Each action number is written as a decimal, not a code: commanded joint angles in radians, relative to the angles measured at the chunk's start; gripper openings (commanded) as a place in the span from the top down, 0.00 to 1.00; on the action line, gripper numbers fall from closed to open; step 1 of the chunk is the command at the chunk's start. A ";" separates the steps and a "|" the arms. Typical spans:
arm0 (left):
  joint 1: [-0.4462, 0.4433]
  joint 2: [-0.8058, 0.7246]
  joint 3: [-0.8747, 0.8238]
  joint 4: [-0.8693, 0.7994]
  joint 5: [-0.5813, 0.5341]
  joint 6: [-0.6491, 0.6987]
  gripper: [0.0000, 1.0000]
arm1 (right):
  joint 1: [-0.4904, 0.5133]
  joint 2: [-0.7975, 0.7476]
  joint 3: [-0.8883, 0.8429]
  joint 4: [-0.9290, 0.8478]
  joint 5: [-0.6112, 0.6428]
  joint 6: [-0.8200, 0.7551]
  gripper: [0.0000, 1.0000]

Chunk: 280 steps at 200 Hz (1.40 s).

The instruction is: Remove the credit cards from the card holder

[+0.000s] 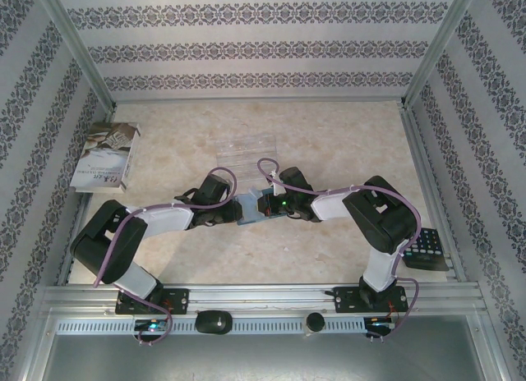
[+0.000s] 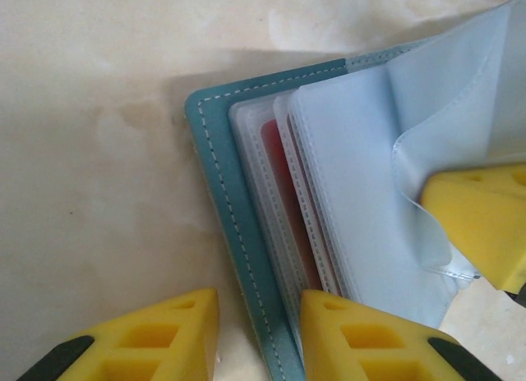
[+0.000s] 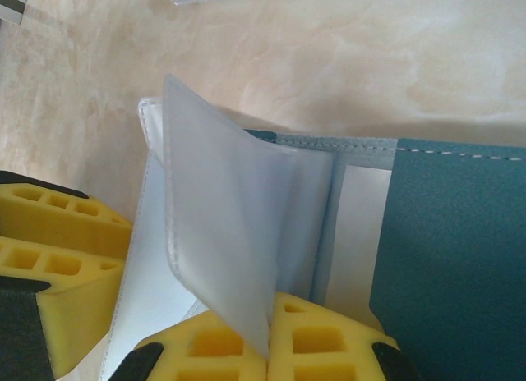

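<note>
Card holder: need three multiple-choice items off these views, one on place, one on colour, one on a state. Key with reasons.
1. In the top view, where is the card holder?
A. Against the far wall
B. In the middle, between the left gripper and the right gripper
C. At the near right corner

2. What colour is the card seen through the sleeves in the left wrist view?
A. Green
B. Black
C. Red

3. What is the right gripper doing?
A. Shut on a clear sleeve of the card holder
B. Open, above bare table
C. Shut on a pen

Key: 1 B, the teal holder sits where the two grippers meet; 2 C, a red strip shows behind the clear plastic; 3 A, its yellow fingers meet with the sleeve between them.
</note>
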 commanded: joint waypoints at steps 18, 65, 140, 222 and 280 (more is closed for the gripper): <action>0.009 -0.020 0.032 0.005 0.023 -0.014 0.66 | 0.029 0.010 0.009 -0.105 0.031 -0.030 0.69; 0.008 -0.003 0.018 0.027 0.034 -0.033 0.66 | 0.109 -0.099 0.081 -0.293 0.172 -0.167 0.24; 0.030 -0.080 -0.004 -0.012 -0.004 -0.031 0.65 | 0.210 -0.186 0.093 -0.400 0.410 -0.304 0.29; 0.085 -0.356 -0.026 -0.200 -0.229 0.017 0.49 | 0.246 -0.056 0.302 -0.608 0.417 -0.425 0.49; 0.129 -0.407 -0.048 -0.220 -0.221 0.021 0.47 | 0.277 0.041 0.387 -0.681 0.479 -0.451 0.49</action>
